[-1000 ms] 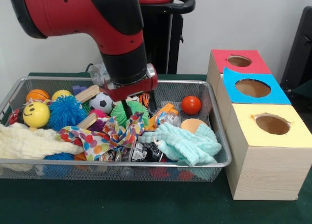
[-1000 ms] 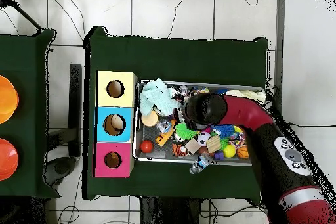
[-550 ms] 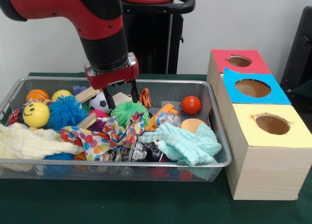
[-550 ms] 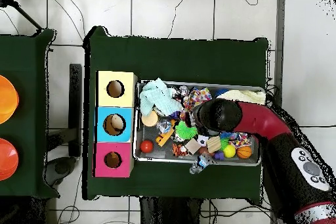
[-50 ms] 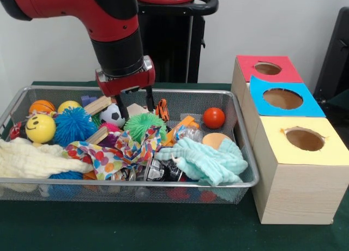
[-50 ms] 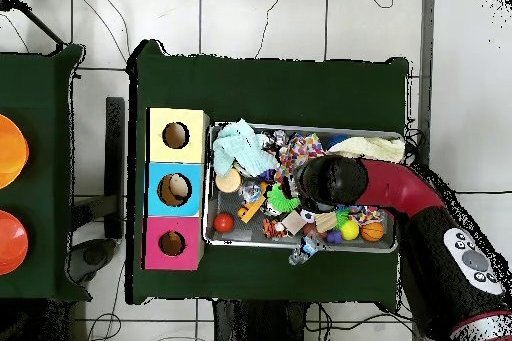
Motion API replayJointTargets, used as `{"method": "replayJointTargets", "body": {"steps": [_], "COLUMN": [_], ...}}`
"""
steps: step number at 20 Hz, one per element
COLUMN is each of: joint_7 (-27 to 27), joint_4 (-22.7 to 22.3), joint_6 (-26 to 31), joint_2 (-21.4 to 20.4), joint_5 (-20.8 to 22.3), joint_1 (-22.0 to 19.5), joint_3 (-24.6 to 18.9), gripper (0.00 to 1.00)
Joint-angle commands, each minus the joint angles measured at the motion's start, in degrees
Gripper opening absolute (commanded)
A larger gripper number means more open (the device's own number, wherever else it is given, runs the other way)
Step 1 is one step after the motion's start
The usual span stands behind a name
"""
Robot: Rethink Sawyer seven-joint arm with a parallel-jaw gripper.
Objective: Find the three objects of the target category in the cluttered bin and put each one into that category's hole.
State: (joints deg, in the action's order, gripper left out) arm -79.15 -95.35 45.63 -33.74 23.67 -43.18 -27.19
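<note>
The claw (image 5: 136,102) hangs over the back middle of the wire bin (image 5: 240,147), its two dark fingers spread with nothing between them. Just below it sits the green spiky ball (image 5: 143,124), with the soccer ball (image 5: 112,114) at its ten o'clock. At the bin's nine o'clock lie a yellow smiley ball (image 5: 40,128) and a blue spiky ball (image 5: 73,125); a red ball (image 5: 214,118) rests toward three o'clock. A mint cloth (image 5: 208,160) and a patterned cloth (image 5: 117,150) cover the front. On the green surface (image 5: 163,229) at the bin's three o'clock stand the red box (image 5: 248,71), blue box (image 5: 262,106) and yellow box (image 5: 283,163). Which category is wanted I cannot tell.
</note>
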Motion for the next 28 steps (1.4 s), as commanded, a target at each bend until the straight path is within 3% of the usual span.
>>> {"method": "replayJointTargets", "body": {"steps": [1,20,28], "joint_7": [9.0,15.3,13.3], "joint_4": [-0.5,10.7,7.4], "joint_6": [2.4,8.8,6.9], "joint_2": [0.8,8.6,7.0], "joint_5": [2.8,4.2,4.6], "joint_1": [0.3,1.1,-0.1], "joint_3": [-4.5,-6.9,-7.3], "gripper": [1.00,1.00,1.00]}}
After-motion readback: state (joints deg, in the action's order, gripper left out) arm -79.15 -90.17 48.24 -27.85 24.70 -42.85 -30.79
